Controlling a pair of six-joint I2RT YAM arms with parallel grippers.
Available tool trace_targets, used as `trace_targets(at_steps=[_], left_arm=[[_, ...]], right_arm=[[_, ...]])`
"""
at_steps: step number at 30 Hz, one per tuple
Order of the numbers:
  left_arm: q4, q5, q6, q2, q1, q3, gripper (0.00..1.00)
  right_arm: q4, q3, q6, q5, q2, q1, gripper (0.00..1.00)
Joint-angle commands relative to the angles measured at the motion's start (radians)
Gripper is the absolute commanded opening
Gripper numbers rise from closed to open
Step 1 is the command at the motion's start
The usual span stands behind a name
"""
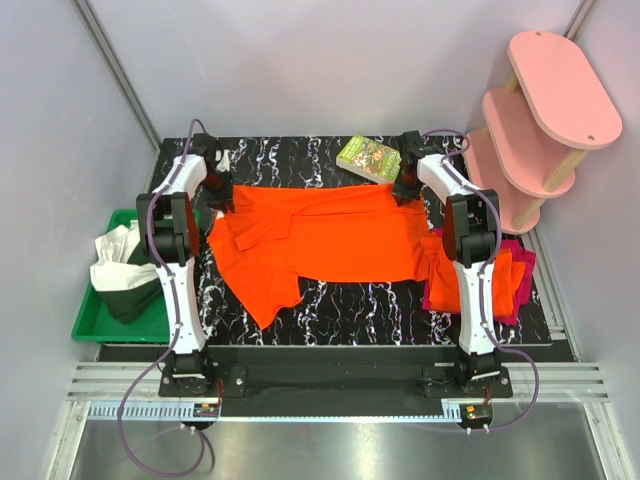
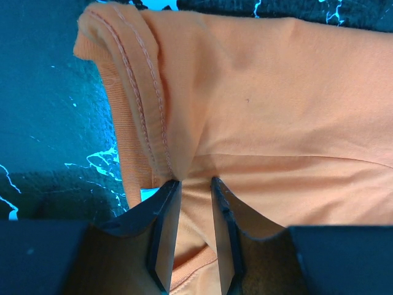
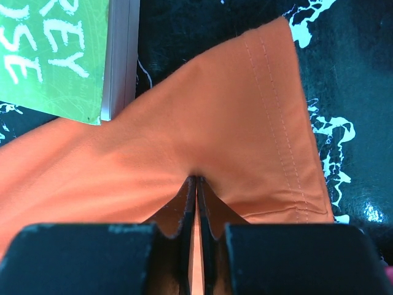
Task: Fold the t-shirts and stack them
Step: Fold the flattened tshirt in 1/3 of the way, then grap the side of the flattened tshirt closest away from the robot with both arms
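A bright orange t-shirt lies spread across the black marbled table, part-folded, with a sleeve pointing to the near left. My left gripper is part open at its far left edge. In the left wrist view the gripper has its fingers apart over the orange cloth, beside a stitched hem. My right gripper holds the far right corner. In the right wrist view the gripper is pinched tight on the cloth. Other t-shirts, orange and magenta-red, lie at the right edge, partly behind the right arm.
A green book lies at the back of the table, close to my right gripper, and also appears in the right wrist view. A green tray with white and dark cloth sits off the table's left side. A pink shelf unit stands at the back right.
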State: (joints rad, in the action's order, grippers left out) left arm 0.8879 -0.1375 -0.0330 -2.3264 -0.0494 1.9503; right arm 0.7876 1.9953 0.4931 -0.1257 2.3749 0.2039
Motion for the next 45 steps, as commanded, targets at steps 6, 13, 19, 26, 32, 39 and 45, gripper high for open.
trace_targets(at_steps=[6,13,19,26,32,39,45], left_arm=[[-0.064,-0.02,0.024,0.12,-0.032,0.006,0.33],[-0.276,-0.099,-0.002,0.521,-0.023,-0.276,0.38],[-0.274,-0.079,0.082,0.864,-0.01,-0.634,0.39],[-0.135,-0.069,0.097,1.147,-0.01,-0.878,0.38],[-0.015,-0.226,0.114,1.294,0.005,-0.941,0.41],[0.019,-0.234,0.122,1.391,0.016,-0.938,0.41],[-0.16,0.008,0.108,1.492,0.017,-0.967,0.5]], right_arm=[[0.01,-0.024,-0.053,-0.032,-0.09,-0.012,0.07],[-0.11,-0.119,-0.067,-0.064,-0.347,0.071,0.23],[-0.128,-0.383,-0.065,-0.121,-0.628,0.172,0.38],[-0.241,-0.742,0.061,-0.176,-0.891,0.299,0.45],[-0.238,-0.866,0.142,-0.288,-0.993,0.459,0.45],[-0.189,-0.967,0.285,-0.443,-1.033,0.702,0.44],[-0.09,-0.96,0.38,-0.632,-1.045,0.882,0.42]])
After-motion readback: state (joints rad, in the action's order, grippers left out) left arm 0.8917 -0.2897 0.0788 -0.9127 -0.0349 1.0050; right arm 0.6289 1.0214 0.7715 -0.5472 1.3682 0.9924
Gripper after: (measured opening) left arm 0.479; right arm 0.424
